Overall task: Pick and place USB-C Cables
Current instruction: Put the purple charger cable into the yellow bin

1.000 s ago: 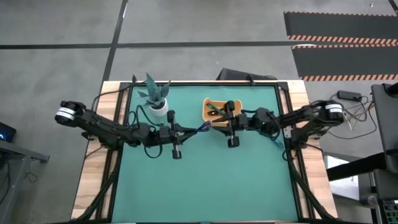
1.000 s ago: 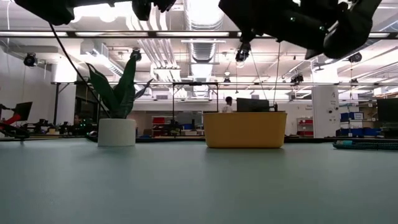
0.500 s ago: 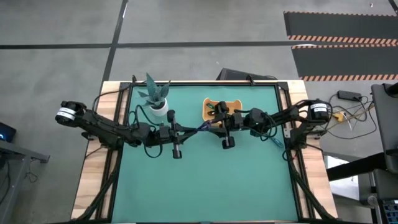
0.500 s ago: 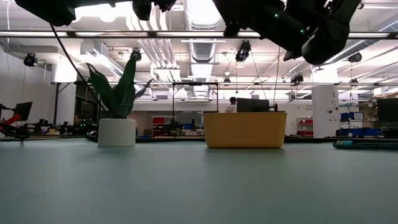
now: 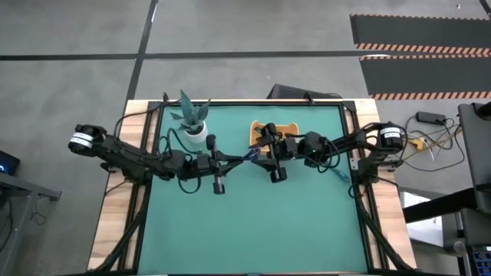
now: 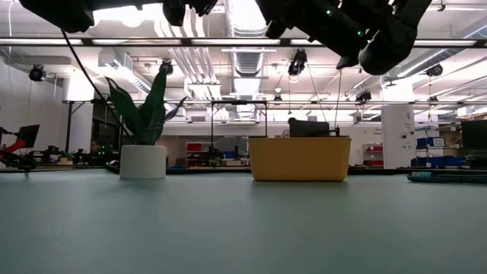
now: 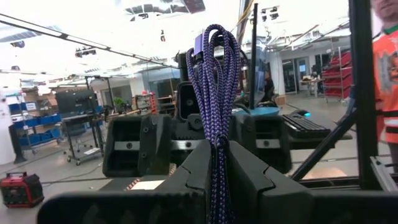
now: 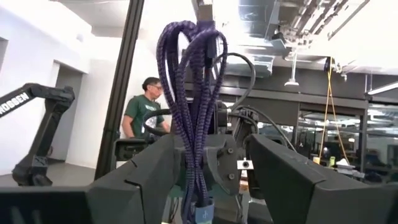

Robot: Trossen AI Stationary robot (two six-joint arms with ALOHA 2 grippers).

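A dark blue USB-C cable bundle (image 5: 248, 156) hangs high above the green mat between my two grippers. My left gripper (image 5: 232, 160) comes in from the table's left and is shut on it (image 7: 216, 155). My right gripper (image 5: 262, 151) faces it from the table's right. It stands open, with a finger on each side of the bundle (image 8: 193, 112) and a gap to each. The orange tray (image 5: 290, 129) sits on the mat just behind the right gripper, with more dark cables in it. A teal cable (image 5: 342, 175) lies on the mat by the right arm. My left gripper pinches several strands of the dark blue bundle together between its two fingers, near one end (image 7: 215, 171). The fingers are about level and point toward the table's right. The bundle's looped end (image 7: 214, 43) juts out past the fingertips, lifted clear of the mat.
A potted plant in a white pot (image 5: 196, 130) stands at the back left, close to the left arm. A dark device (image 5: 288, 92) lies beyond the table's far edge. The wide near half of the mat (image 5: 253, 230) is bare. People stand in the room behind.
My right gripper has moved from above the orange tray toward the table's left, up to the cable bundle. The left gripper and the cable bundle have kept still.
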